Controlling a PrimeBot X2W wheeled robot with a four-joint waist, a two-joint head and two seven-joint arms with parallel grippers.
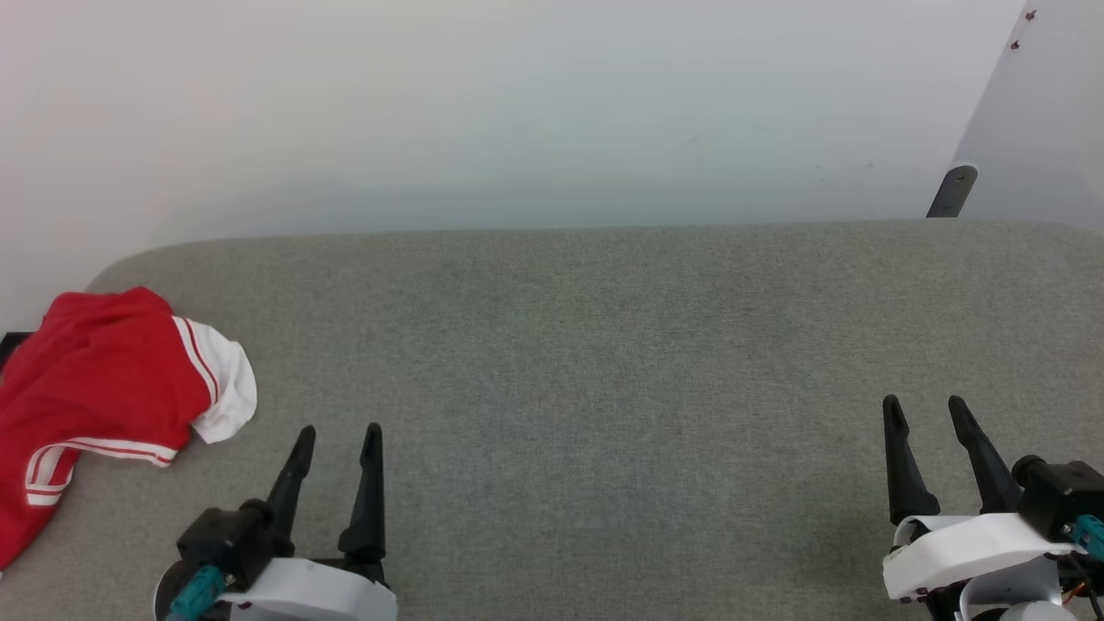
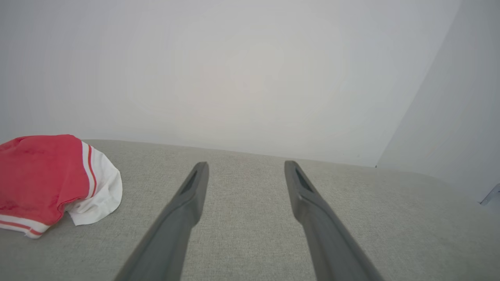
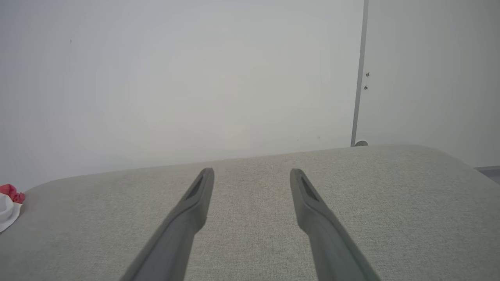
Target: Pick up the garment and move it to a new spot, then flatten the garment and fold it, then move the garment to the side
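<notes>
The garment (image 1: 95, 388) is a crumpled red shirt with a white sleeve and red-and-white striped trim, lying at the far left of the grey fabric surface (image 1: 604, 345). My left gripper (image 1: 338, 433) stands open at the lower left, just right of the garment and not touching it. In the left wrist view the garment (image 2: 43, 175) lies left of my open left gripper (image 2: 246, 166). My right gripper (image 1: 925, 405) is open at the lower right, far from the shirt. The right wrist view catches an edge of the garment (image 3: 8, 203) at far left, beyond the open right gripper (image 3: 252, 173).
A pale wall (image 1: 517, 112) rises behind the surface's far edge. At the back right stands a white panel (image 1: 1035, 129) with a dark bracket (image 1: 953, 191). The surface's rounded back-left corner (image 1: 121, 263) lies just behind the garment.
</notes>
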